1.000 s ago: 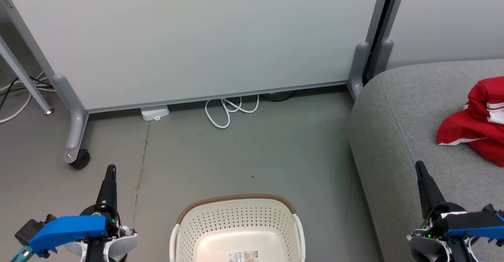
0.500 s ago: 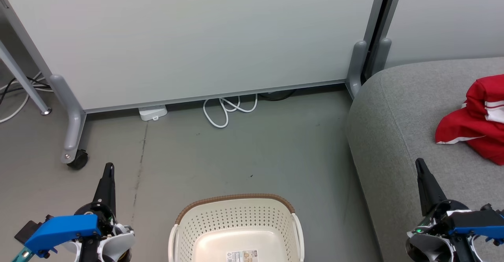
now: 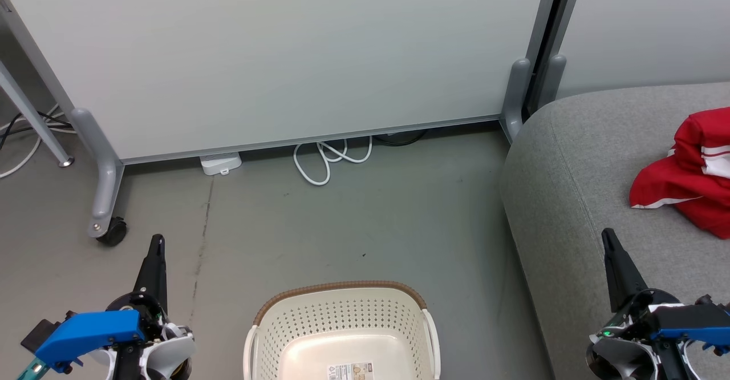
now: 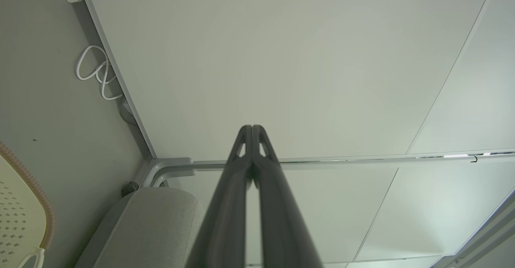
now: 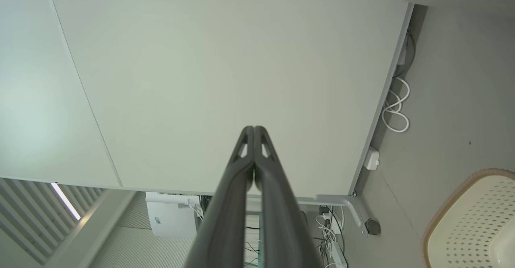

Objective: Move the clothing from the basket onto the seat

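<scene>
Red clothing point(image 3: 693, 183) with white trim lies bunched on the grey seat point(image 3: 576, 197) at the right of the head view. The cream basket point(image 3: 342, 334) with its brown rim stands on the floor at the bottom centre; what shows of its inside holds no clothing. My left gripper point(image 3: 155, 242) is shut, raised over the floor left of the basket. Over the seat's front part, below the clothing, my right gripper point(image 3: 608, 236) is also shut and holds nothing. In the wrist views the left gripper point(image 4: 252, 128) and the right gripper point(image 5: 254, 128) show fingers pressed together, pointing at a pale panel.
A pale partition panel point(image 3: 285, 55) on castor feet point(image 3: 111, 231) stands behind the basket. A white cable point(image 3: 328, 160) and a power strip point(image 3: 220, 163) lie at its base. Grey floor point(image 3: 353, 220) spreads between the basket and the panel.
The head view has hardly shifted, so everything sits in nearly the same place. Both grippers stay shut in nearly the same places; the clothing has not moved on the seat.
</scene>
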{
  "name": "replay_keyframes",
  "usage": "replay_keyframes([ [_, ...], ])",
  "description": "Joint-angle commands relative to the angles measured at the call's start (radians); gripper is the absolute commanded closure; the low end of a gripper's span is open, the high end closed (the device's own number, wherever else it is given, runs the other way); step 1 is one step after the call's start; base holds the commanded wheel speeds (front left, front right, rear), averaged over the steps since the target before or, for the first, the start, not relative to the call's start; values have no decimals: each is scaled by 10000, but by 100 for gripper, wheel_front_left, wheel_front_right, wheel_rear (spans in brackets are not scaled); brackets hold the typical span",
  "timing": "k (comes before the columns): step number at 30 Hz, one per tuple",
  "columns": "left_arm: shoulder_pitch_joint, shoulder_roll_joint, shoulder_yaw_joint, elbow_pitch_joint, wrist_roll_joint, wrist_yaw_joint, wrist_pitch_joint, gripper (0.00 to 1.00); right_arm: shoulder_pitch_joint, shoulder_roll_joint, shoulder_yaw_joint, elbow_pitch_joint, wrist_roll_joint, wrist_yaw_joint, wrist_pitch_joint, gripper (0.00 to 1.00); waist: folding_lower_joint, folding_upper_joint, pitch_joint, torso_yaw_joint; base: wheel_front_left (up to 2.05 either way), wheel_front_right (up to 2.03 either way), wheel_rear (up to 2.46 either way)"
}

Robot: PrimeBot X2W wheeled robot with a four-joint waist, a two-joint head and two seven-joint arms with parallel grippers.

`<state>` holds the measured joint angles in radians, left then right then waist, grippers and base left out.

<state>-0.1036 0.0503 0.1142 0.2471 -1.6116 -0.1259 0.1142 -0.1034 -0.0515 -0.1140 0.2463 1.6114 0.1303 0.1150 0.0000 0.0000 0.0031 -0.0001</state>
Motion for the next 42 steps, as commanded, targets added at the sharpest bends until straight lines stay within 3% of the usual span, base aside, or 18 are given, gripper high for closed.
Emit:
replay_keyframes([
  [1,-101,-2,28,-33,-23,-97,39,100,-99,25,-15,-29,27,7,25,100,0,0,0,1,0,0,0],
  [42,-100,-2,25,-34,-25,-96,36,100,-99,23,-12,-30,28,7,22,100,0,0,0,1,0,0,0],
])
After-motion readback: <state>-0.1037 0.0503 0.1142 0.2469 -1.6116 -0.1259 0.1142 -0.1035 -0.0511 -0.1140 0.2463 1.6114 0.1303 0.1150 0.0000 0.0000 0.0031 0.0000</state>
